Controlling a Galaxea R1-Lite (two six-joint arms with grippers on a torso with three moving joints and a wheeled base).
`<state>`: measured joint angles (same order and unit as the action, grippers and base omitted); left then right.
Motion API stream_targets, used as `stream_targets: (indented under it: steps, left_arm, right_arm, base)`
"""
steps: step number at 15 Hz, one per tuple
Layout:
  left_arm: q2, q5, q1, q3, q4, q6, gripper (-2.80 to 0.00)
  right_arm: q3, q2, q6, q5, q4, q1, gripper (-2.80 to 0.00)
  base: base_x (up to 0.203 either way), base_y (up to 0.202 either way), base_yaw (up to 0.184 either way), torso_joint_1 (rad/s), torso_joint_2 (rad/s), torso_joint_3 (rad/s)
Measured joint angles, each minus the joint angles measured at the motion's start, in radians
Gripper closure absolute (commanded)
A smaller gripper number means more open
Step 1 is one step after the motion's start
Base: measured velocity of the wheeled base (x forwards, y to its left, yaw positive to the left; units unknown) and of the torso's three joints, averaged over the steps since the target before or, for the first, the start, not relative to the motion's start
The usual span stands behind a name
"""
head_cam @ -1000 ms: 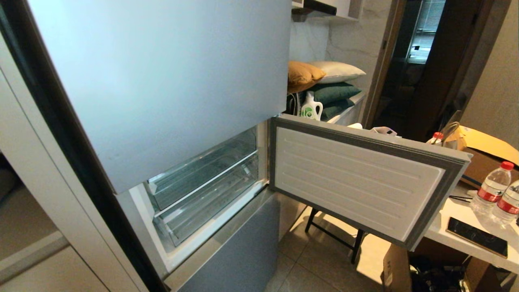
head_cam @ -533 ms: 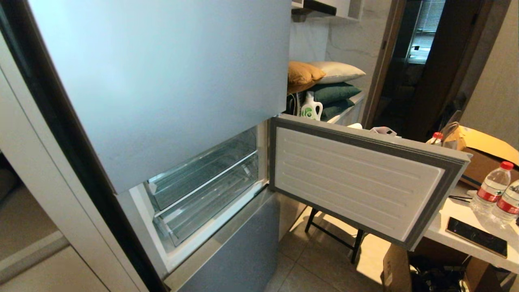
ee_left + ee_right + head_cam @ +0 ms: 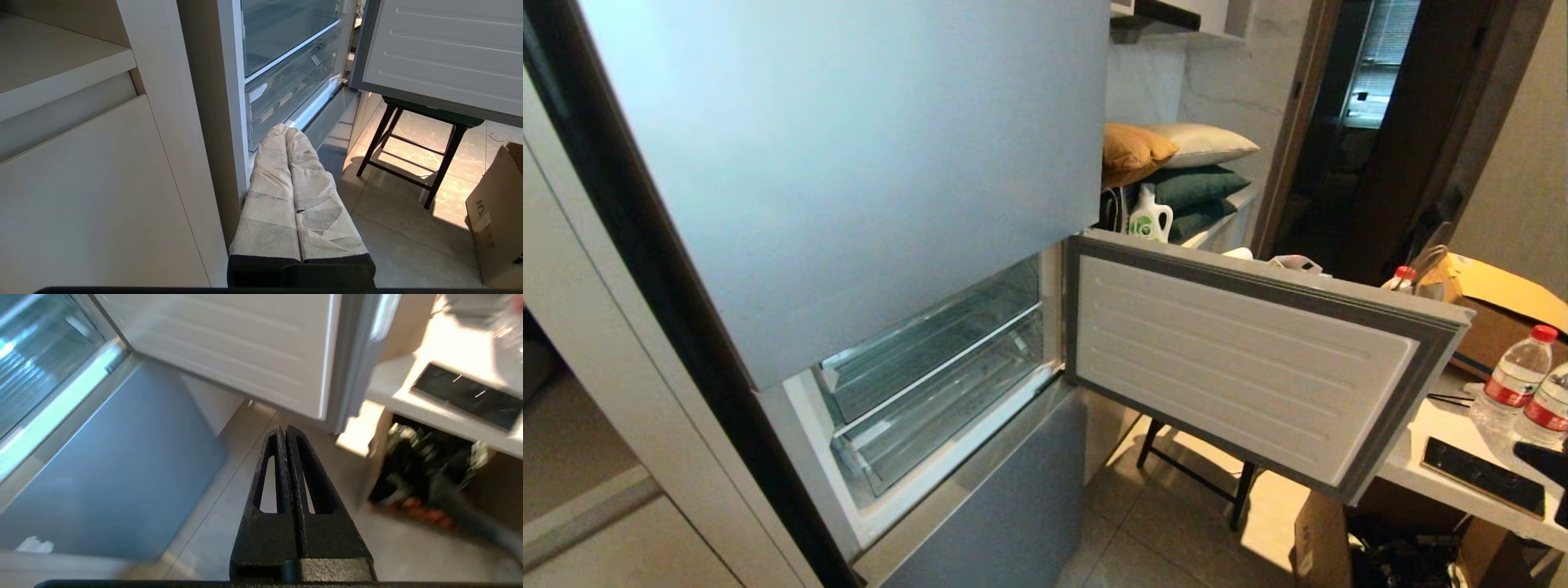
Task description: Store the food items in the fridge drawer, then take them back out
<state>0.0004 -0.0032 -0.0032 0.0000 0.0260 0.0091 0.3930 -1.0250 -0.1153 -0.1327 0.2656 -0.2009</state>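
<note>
my black right gripper (image 3: 284, 430) is pressed together, empty, over the tiled floor.

my paper-wrapped left gripper (image 3: 286, 130) is together too, low beside the silver-grey fridge. the wide clear plastic fridge drawer (image 3: 947, 400) sits pushed in behind the open white-lined fridge door (image 3: 1241, 359). no food items show.

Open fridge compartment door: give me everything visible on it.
The open middle fridge compartment door is hinged beside the compartment with the clear plastic drawers and swung wide out to the right. Its inner face is a white ribbed plastic liner bordered by a grey gasket, all bare. The outer edge looks silver-grey. Its free corner hangs in front of the white table; contact cannot be told. A dark stool stands beneath. Neither pincer touches it.
</note>
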Motion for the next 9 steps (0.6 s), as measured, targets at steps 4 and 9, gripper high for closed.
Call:
stream_targets:
  steps: [4, 9]
  left_arm:
    - [0.0, 0.0, 0.0, 0.0, 0.0, 0.0, 0.0]
    - [0.0, 0.0, 0.0, 0.0, 0.0, 0.0, 0.0]
  right_arm:
    - [0.016, -0.289, -0.005, -0.034, 0.21, -0.037, 0.0]
    - [0.039, -0.528, -0.004, -0.035, 0.425, -0.134, 0.0]
  base:
    - [0.0, 0.0, 0.0, 0.0, 0.0, 0.0]
    - [0.0, 0.0, 0.0, 0.0, 0.0, 0.0]
